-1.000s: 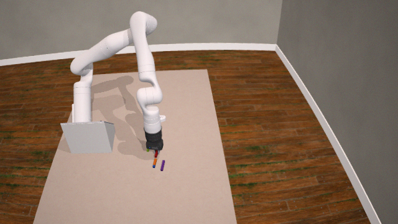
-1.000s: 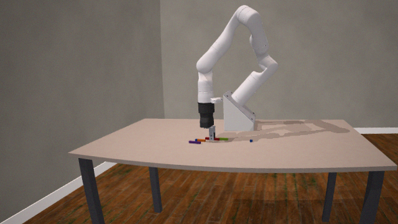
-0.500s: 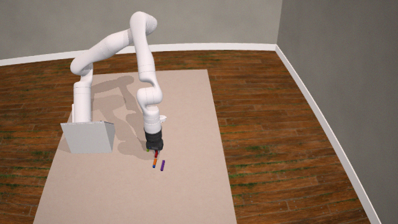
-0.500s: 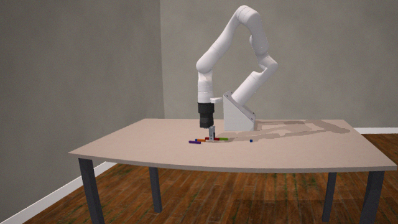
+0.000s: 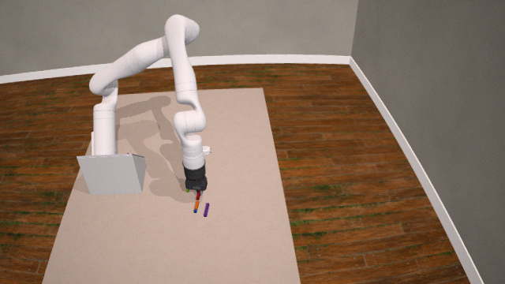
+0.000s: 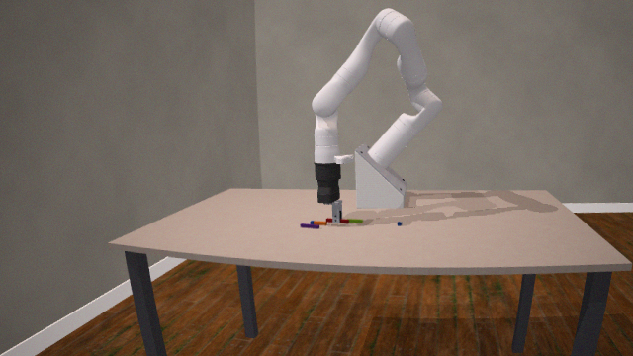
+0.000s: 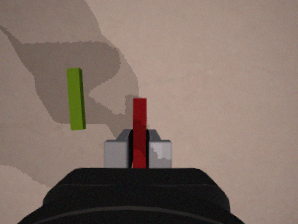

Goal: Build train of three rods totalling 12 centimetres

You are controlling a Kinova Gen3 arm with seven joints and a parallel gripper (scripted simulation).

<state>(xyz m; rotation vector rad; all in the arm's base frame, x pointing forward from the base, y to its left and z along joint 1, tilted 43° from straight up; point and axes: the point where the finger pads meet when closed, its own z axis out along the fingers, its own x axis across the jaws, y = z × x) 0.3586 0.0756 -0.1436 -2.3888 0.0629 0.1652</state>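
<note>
From the top view, the red rod [image 5: 198,196] [image 6: 344,221] [image 7: 140,115] lay between the fingertips of the gripper [image 5: 199,193] [image 6: 336,220] [image 7: 139,143], which was clenched on it, its long axis running near to far, with the orange rod [image 5: 196,205] [image 6: 320,222] and a blue rod [image 5: 195,211] [image 6: 312,222] on its near side. The wrist view showed the whole lime rod [image 5: 187,190] [image 6: 356,221] [image 7: 75,100], mostly hidden from above; only the exterior view showed another blue rod [image 6: 400,223], well apart.

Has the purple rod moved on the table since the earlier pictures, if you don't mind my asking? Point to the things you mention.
No; the purple rod [image 5: 206,210] [image 6: 310,225] lies in the same place against the table's edge [image 5: 294,244] [image 6: 346,267].
</note>
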